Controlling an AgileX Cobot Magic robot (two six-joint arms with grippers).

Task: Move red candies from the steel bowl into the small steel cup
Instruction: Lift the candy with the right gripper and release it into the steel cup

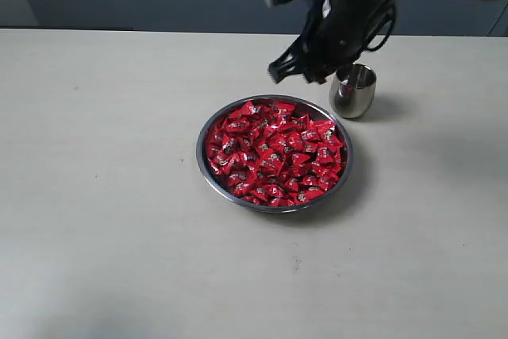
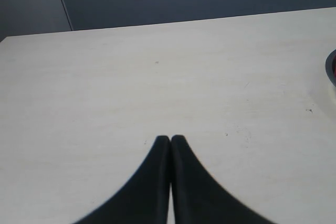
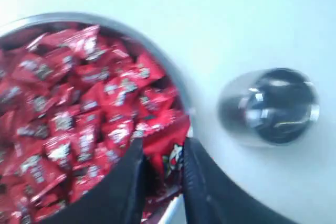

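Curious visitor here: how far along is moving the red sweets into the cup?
Barely begun. No red shows inside the small steel cup, and the steel bowl looks heaped with red candies. In hand: the right end effector pinches one candy near the bowl's rim. Left: almost everything.

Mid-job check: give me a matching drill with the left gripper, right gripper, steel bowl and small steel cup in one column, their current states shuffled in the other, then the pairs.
Things
1. left gripper
2. right gripper
3. steel bowl
4. small steel cup

States
A. heaped with red candies
B. shut on one red candy
C. upright on the table, beside the bowl
D. shut on nothing, over bare table

Pairs: 1-D, 2-B, 3-A, 4-C
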